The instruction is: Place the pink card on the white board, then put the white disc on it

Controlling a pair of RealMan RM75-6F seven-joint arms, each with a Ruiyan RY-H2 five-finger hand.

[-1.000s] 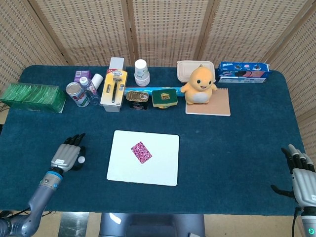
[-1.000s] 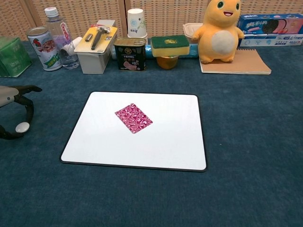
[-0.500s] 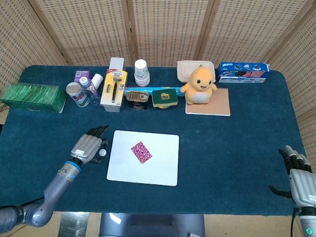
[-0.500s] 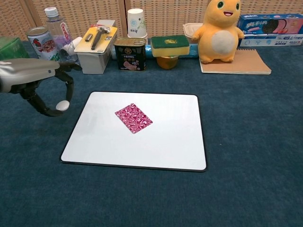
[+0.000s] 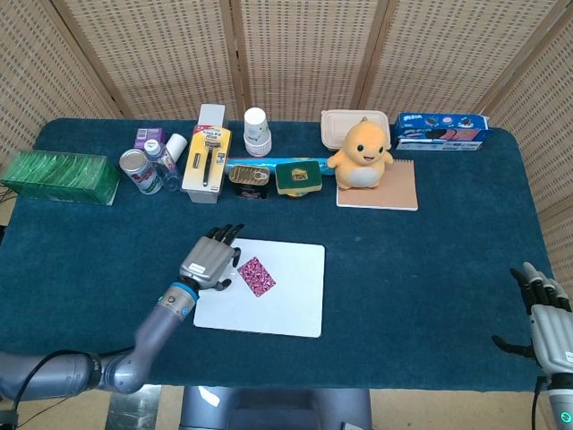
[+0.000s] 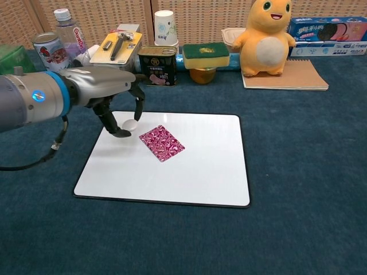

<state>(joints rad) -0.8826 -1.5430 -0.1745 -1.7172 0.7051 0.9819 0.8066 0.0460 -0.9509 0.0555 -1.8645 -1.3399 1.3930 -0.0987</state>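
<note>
Under my left hand: the white board (image 6: 172,172), whose left portion I hover over; the blue table (image 6: 298,172) lies all around it.
Left hand: my left hand (image 6: 117,94) pinches the white disc (image 6: 130,124) between thumb and a fingertip, the other fingers stretched out forward, away from the robot's body.
White disc: held just off the board, it seems, though I cannot tell for sure whether it touches.
Pink card: the pink card (image 6: 161,143) lies flat on the board, just to the right of my left hand and a little nearer the robot's body, apart from the disc.
Right hand: my right hand (image 5: 548,315) sits well away at the table's far right edge, fingers spread, holding nothing.
Step in hand: the card looks placed, so I judge this the second half, carrying the disc to the card.
Next move: a short shift rightward until the disc is over the card's middle, then a gentle lowering and release so the card doesn't slide.
</note>
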